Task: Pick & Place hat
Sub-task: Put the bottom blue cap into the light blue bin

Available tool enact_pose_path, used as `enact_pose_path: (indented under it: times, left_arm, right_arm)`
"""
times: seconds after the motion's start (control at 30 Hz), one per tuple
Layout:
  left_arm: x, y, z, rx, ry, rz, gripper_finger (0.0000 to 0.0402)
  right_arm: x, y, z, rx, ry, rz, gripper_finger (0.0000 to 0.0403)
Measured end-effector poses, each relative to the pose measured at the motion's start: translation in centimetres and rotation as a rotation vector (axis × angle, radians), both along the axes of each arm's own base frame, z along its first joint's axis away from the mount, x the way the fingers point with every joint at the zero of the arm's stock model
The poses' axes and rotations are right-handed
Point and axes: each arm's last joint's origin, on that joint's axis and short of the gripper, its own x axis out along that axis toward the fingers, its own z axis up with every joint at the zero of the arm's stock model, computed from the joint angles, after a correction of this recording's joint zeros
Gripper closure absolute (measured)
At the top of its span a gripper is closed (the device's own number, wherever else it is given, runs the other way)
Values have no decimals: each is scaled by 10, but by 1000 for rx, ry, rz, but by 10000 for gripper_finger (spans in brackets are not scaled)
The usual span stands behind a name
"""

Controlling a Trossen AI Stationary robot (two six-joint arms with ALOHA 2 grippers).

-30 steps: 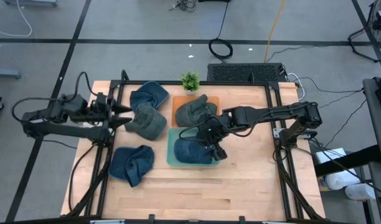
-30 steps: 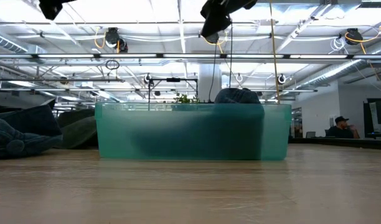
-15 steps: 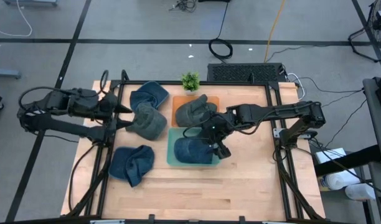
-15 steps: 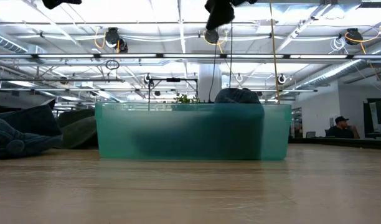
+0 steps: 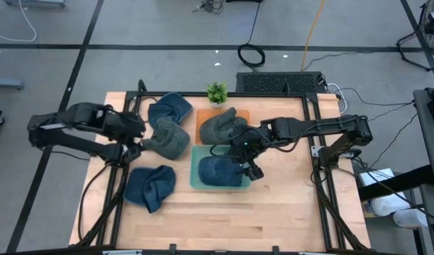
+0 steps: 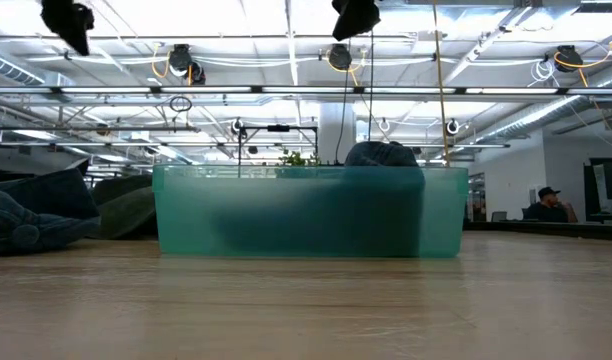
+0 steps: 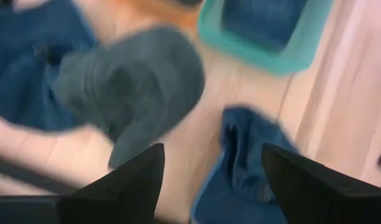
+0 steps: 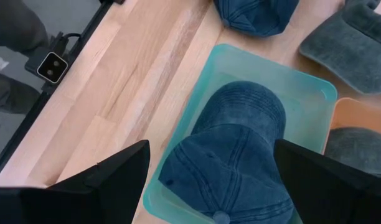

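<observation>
A blue denim hat [image 8: 234, 149] lies crown up inside the teal bin [image 5: 197, 177]; its crown [image 6: 381, 153] shows above the bin's rim in the low view. My right gripper [image 5: 245, 161] hangs open above that hat, touching nothing, with its fingers either side of it in the wrist view [image 8: 212, 186]. My left gripper [image 5: 135, 136] is open, pointing down over the table's left part, beside a grey hat [image 5: 167, 138]. In its wrist view [image 7: 209, 186] the grey hat [image 7: 131, 87] and another blue hat [image 7: 240, 168] lie below it.
A second grey hat [image 5: 220, 126] sits on the orange tray [image 5: 203, 117]. Two more blue hats lie at far left [image 5: 171, 108] and near left [image 5: 149, 185]. A small green plant [image 5: 216, 91] stands at the far edge. Bare wood [image 5: 259, 219] spans the near side.
My left gripper has tipped from lying level to pointing down at the table beside the grey hat, and shows lower in the low view. My right gripper has risen a little above the teal bin. The hats have stayed where they were.
</observation>
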Motion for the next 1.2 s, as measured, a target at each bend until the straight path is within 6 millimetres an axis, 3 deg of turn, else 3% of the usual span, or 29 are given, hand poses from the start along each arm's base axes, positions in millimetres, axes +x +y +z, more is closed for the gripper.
enact_pose_path:
  times: [0.43, 0.7, 1.2]
  left_arm:
    - [33, 2, -26, -62, 325, -144, 128]
    - [51, 4, -60, -83, 501, -237, 141]
    - [53, 2, -114, -178, 552, -263, 111]
  right_arm:
    - [0, 0, 0, 0, 1, 0, 73]
    - [0, 0, 0, 16, 9, -20, 73]
    - [0, 1, 0, 18, 9, -18, 73]
